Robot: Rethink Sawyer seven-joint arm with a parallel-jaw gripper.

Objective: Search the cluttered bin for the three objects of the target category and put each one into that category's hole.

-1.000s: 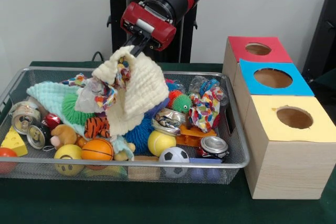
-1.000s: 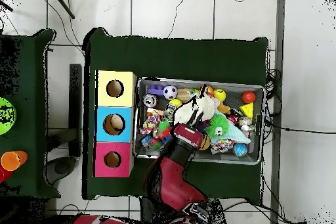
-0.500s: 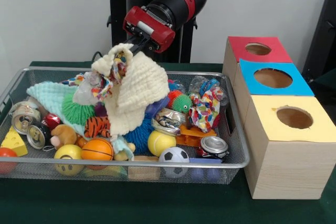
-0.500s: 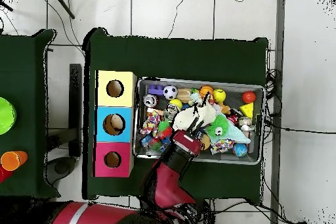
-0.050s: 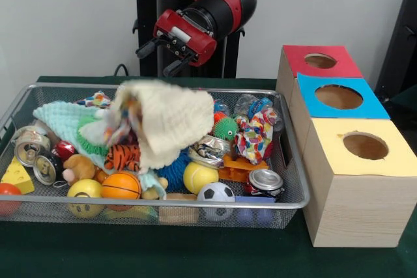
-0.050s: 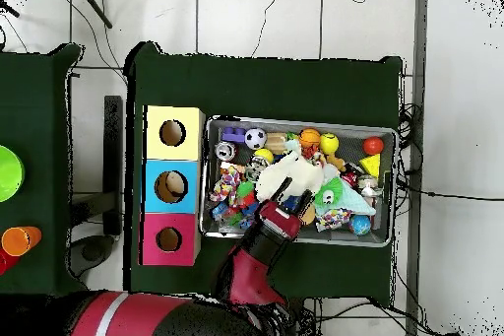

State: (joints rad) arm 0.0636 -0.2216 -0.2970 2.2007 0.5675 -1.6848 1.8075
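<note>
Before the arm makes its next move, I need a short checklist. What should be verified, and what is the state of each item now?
1. Gripper open and empty: ok.
2. Gripper clear above the wire bin: ok.
3. Cream cloth lies in the bin: not yet, just released and still falling.
4. Holes in the red box, blue box and yellow box unobstructed: ok.
5. Target category known: cannot tell.
6. Items under the cloth visible: not ok.

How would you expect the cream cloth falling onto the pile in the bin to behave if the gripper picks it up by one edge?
The cream cloth is falling, folded, onto the toys, so it is probably floppy and would hang down. It looks thin and likely light. It overlaps a patterned rag, which might snag and come along. The gripper is open above it.
</note>
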